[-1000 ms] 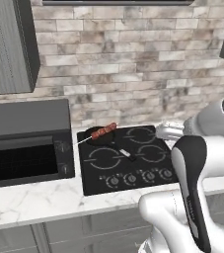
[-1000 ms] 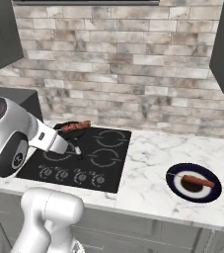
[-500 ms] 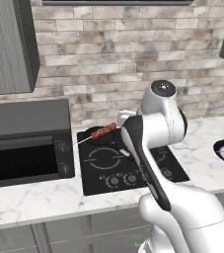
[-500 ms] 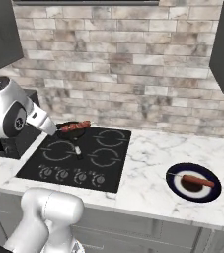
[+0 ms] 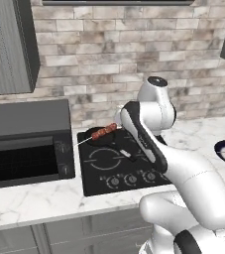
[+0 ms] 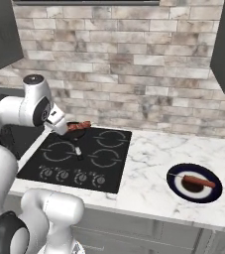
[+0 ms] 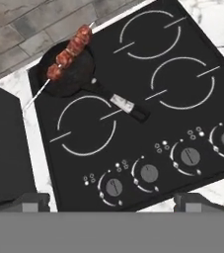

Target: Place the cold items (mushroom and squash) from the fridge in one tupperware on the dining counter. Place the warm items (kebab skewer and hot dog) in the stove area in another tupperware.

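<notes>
Since a second ago my arm has swung from the right side of the stove across to the left and risen, so the gripper [image 7: 111,200] now hangs high over the cooktop [image 7: 133,113], looking down on it; nothing on the bench [image 6: 153,183] has shifted. Gripper is released, jaws wide, nothing in them. Kebab skewer [image 7: 69,52] lies across the small black pan [image 7: 66,74] on the far left burner, stick end poking out past the pan's left rim toward the microwave [image 5: 25,144]. Hot dog [image 6: 197,182] sits on the dark plate [image 6: 176,184], on the bench well right of the stove. My read: skewer goes first. I want to descend straight over the meat, turn the jaws across the stick, and close on the chunks rather than the thin stick, staying clear of the pan handle [image 7: 118,101].
</notes>
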